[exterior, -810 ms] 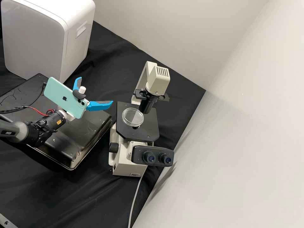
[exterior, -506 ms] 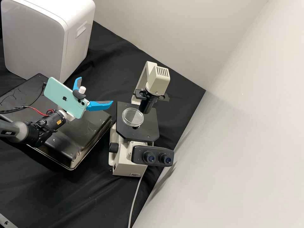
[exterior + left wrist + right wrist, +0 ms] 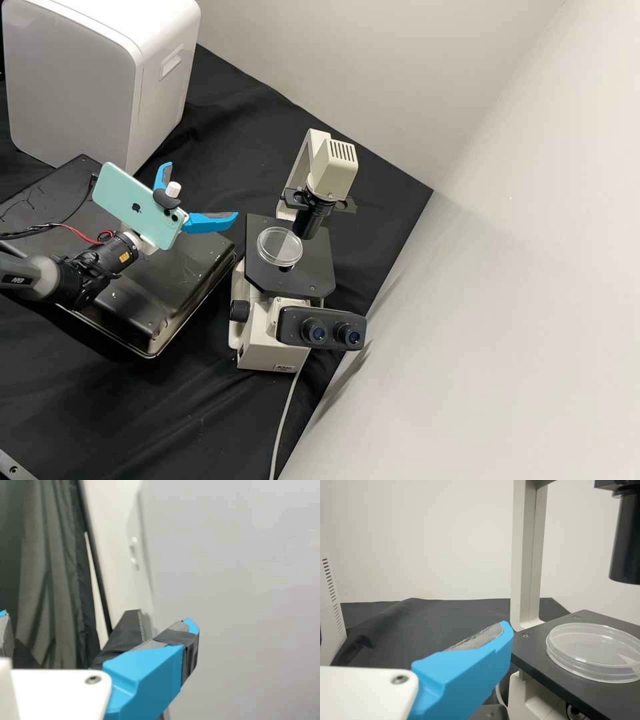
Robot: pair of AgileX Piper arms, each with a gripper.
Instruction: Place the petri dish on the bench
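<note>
High view: petri dish (image 3: 279,245) on microscope stage (image 3: 317,268).

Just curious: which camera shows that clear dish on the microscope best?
The high view: the whole petri dish lies on the microscope stage. The right wrist view shows it close, low-angled; the left faces a wall.

Clear petri dish (image 3: 279,245) lying flat on the black microscope stage (image 3: 313,270).
Round, shallow and transparent, with a low upright rim and pale glints on its top face. Level, right way up, over the stage's centre opening and toward the stage's left side. Just beside the black condenser barrel (image 3: 308,220) that hangs above the stage, apart from it. Held up off the black tabletop (image 3: 200,400) by the microscope's body.
</note>
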